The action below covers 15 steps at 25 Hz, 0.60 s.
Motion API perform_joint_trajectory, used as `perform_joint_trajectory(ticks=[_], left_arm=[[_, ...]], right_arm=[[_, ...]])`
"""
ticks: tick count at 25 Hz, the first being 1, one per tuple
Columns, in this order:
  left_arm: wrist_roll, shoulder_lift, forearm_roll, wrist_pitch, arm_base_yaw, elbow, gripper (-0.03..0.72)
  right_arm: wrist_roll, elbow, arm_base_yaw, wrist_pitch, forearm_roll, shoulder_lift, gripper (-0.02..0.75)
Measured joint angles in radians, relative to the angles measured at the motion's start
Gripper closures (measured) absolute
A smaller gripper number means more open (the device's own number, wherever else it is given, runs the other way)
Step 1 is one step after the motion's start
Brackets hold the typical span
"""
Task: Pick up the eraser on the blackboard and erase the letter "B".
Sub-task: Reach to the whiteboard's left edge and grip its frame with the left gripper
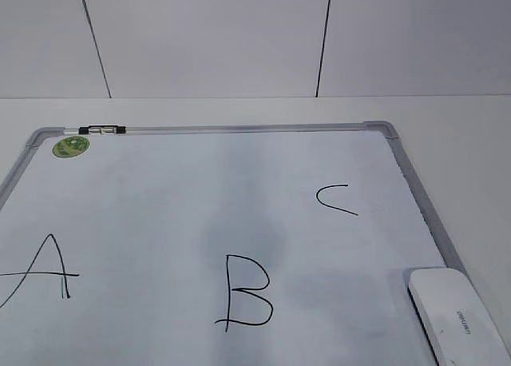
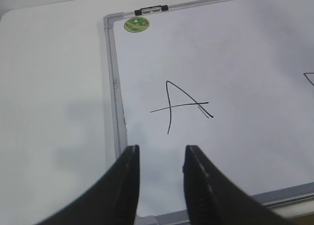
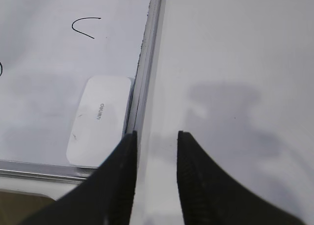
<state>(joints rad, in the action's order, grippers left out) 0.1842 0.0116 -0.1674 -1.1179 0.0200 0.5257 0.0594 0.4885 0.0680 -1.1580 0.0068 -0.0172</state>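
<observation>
The whiteboard (image 1: 200, 174) lies flat; I see the eraser (image 1: 457, 314) at its right edge, right of the letter "B" (image 1: 243, 292). My left gripper (image 2: 161, 158) and right gripper (image 3: 156, 142) hang parted, empty.

This looks like a bare test or lab bench. A plain matte white worktop (image 1: 447, 114) runs back to a wall of pale grey panels (image 1: 207, 38) split by thin dark seams. Toward the worktop's front edge lies a large white dry-erase board with a thin grey metal frame (image 1: 239, 129), a small black-and-silver marker (image 1: 104, 130) clipped at its far left corner beside a round green sticker (image 1: 71, 146).
</observation>
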Motion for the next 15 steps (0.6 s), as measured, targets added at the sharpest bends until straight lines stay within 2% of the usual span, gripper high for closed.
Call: perform_joint_trajectory(ticks=[15], left_arm=[[0.000,0.000,0.000,0.000,0.000,0.000,0.449]], right_arm=[[0.000,0.000,0.000,0.000,0.000,0.000,0.524]])
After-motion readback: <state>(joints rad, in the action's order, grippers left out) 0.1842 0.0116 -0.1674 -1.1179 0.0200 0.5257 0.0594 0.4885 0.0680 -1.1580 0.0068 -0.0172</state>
